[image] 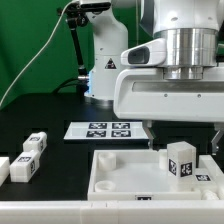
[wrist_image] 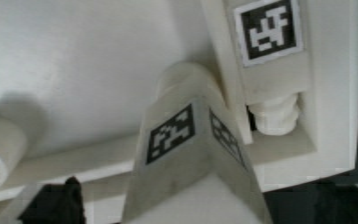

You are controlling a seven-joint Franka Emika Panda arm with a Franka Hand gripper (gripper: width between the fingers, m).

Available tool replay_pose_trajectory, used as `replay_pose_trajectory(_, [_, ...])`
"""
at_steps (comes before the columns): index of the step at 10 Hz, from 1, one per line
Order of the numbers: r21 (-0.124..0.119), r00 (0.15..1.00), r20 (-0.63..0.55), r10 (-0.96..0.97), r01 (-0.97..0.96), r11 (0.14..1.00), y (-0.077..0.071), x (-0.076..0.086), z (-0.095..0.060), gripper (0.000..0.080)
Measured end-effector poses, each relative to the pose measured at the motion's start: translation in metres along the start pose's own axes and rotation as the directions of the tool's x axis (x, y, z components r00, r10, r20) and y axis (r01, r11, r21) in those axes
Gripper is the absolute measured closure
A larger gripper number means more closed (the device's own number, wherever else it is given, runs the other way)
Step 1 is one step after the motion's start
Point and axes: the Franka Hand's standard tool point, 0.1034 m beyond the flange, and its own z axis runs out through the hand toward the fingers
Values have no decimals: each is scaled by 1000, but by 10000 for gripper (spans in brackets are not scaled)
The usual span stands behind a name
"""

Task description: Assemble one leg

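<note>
The arm is held low over the panel (image: 120, 170) on the counter (image: 60, 110), wrist vertical. A leg (image: 181, 160) stands upright on the panel beneath it. The claw's spread cannot be told.

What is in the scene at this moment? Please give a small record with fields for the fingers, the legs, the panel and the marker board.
fingers: open, one dark tip at each side of the leg, no contact visible
leg: stands on the panel, tag facing the exterior camera; whether it sits in a hole cannot be told
square panel: white, rimmed, with round holes, flat on the table
loose legs: three, lying on the table at the exterior view's left
marker board: flat, behind the panel
table: black
</note>
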Motion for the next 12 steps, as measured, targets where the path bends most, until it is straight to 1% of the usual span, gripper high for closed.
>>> replay_pose_trajectory(1, [-2, 998, 0, -57, 57, 998, 0, 0, 0, 151])
replay_pose_trajectory(2, [-9, 987, 0, -160, 160, 987, 1, 0, 1, 151])
replay_pose_trajectory(6, [-29, 928, 5, -373, 373, 927, 6, 2, 1, 151])
replay_pose_trajectory(8, [-29, 929, 5, -369, 369, 929, 6, 2, 1, 412])
replay_pose_trajectory(9, [-28, 933, 5, -360, 360, 932, 6, 2, 1, 412])
replay_pose_trajectory(10, [-28, 941, 4, -338, 337, 941, 6, 2, 1, 517])
replay_pose_trajectory(11, [-28, 941, 3, -338, 338, 941, 6, 2, 1, 517])
replay_pose_trajectory(12, [-26, 958, 1, -287, 287, 958, 6, 2, 1, 517])
